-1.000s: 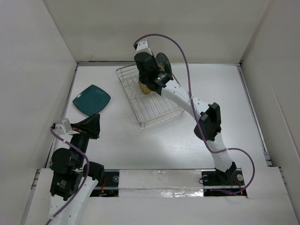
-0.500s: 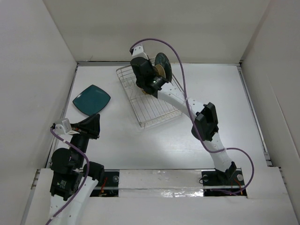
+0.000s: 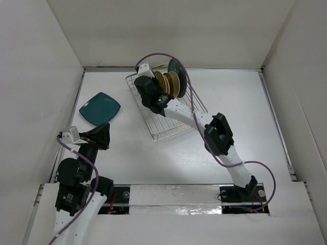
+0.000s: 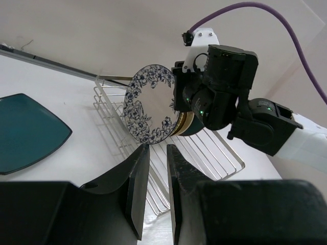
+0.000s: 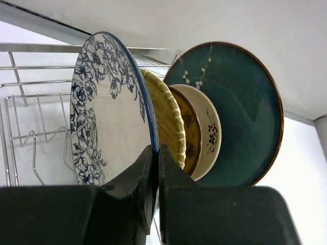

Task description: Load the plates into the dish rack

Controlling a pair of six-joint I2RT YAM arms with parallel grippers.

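Between the closed fingers of the right gripper stands the blue-and-white plate, pinched at its rim and held upright inside the dish rack. Just beyond it from the gripper, a yellowish plate, gold-brown plate, cream plate and dark teal round plate stand in a row. This looks like the seating step. Next, it should release only once the prongs carry the plate, then back out cleanly. Ahead and left of the left gripper, the teal square plate lies flat on the table. That gripper's jaws stand a narrow gap apart, holding nothing.
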